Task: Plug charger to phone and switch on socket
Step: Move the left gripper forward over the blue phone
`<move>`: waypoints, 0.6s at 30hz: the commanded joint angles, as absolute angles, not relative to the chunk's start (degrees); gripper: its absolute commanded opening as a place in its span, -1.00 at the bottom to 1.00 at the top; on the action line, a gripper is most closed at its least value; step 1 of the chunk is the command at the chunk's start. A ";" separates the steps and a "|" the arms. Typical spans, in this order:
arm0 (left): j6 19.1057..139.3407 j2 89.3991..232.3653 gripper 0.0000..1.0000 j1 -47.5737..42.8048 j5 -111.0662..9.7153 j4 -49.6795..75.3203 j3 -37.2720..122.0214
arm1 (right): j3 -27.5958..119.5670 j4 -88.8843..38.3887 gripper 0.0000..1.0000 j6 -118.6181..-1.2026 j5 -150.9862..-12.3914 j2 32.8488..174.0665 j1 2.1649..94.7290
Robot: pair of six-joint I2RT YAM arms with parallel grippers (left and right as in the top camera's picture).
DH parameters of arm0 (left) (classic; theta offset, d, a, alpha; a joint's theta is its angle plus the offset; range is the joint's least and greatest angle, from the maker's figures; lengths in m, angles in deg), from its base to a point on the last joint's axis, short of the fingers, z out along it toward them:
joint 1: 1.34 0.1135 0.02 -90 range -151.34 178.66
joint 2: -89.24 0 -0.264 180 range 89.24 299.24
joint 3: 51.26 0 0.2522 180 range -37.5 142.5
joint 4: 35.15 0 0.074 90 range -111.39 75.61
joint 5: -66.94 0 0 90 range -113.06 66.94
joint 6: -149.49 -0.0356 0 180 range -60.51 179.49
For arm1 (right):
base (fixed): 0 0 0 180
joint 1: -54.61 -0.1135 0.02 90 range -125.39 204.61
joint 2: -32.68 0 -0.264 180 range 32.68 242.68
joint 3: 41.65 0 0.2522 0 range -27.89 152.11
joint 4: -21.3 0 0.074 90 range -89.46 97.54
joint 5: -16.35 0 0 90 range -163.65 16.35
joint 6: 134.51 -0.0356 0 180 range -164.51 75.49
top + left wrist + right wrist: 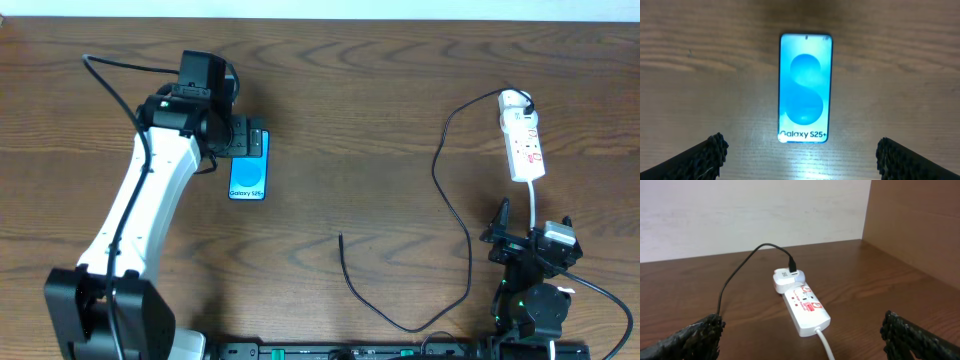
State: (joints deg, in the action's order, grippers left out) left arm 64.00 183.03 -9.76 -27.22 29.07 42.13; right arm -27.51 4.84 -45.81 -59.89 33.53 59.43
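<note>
Nearest me, the right hand (530, 222) hangs wide open and empty, well right of the phone (247, 178). The charger (450, 170) has its free tip lying on the desk (380, 100) between them. The left hand (245, 140) is poised over the phone, spread wide and holding nothing, and the socket (523, 145) lies far to the phone's right.

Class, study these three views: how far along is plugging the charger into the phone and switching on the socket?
Done: only the charger is plugged into the white plug head on the socket. In hand: nothing; the left gripper hangs open over the phone, the right gripper open facing the socket. Left: the charger's free tip lies on the table, apart from the phone; plugging in and switching on appear to remain.
</note>
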 commanded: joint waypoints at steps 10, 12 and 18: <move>64.72 186.60 0.96 -9.78 -27.33 29.99 43.51 | -27.57 4.66 0.99 -46.64 -59.38 33.07 59.78; 64.72 186.60 0.96 -9.78 -27.35 29.97 43.51 | -27.57 4.66 0.98 -46.64 -59.38 33.07 59.78; 64.72 186.60 0.96 -9.78 -27.57 29.90 43.47 | -27.57 4.66 0.98 -46.64 -59.38 33.07 59.76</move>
State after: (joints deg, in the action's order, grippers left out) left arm 64.04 186.64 -9.76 -27.24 29.70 42.16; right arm -27.51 4.84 -45.81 -59.89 33.53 59.43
